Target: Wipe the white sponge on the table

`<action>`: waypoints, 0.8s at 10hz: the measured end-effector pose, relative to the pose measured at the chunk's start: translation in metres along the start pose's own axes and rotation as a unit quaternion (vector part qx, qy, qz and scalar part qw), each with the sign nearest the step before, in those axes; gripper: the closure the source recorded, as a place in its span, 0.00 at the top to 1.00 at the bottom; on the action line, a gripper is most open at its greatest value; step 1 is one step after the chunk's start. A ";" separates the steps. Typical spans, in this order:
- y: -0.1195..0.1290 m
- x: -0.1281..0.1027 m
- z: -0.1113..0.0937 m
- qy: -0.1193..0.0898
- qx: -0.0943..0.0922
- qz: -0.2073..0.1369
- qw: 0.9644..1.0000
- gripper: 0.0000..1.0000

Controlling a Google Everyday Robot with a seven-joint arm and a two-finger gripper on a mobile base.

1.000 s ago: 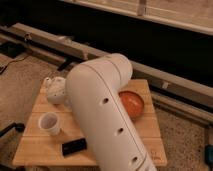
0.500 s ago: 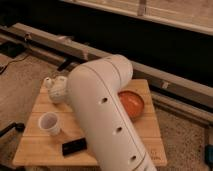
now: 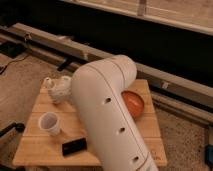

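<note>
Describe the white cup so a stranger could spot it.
On the wooden table, left of the white arm, stands the cup. The gripper is to the right of it, hidden behind the arm; unlike the flat black block nearby, it is round and open-topped.

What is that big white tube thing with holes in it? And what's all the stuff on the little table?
That big white tube is a robot's arm, seen very close by the one camera, which looks down on a small wooden table. The arm seems to hide its gripper, the part that grabs things. I can't tell if it holds anything. On the table are a white cup at the front left, a small black thing near the front edge, and an orange bowl on the right, partly hidden behind the arm. I can't pick out a sponge for sure.
</note>
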State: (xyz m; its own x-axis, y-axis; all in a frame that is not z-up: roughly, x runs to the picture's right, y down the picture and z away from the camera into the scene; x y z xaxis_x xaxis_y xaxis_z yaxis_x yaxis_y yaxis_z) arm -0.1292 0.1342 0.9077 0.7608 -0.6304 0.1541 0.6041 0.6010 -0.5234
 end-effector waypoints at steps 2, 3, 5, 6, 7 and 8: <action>0.005 0.005 0.003 -0.001 -0.003 0.007 1.000 0.00; 0.007 0.007 0.004 -0.002 -0.004 0.011 1.000 0.00; 0.013 0.014 0.007 -0.004 -0.007 0.022 1.000 0.00; 0.016 0.017 0.009 -0.005 -0.009 0.026 1.000 0.00; 0.020 0.022 0.011 -0.006 -0.011 0.034 0.999 0.00; 0.023 0.025 0.012 -0.008 -0.012 0.040 0.999 0.00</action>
State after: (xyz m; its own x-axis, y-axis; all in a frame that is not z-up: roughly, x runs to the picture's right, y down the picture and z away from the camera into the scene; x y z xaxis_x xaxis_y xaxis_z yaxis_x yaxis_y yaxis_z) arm -0.0932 0.1377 0.9098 0.8100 -0.5731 0.1243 0.5357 0.6369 -0.5545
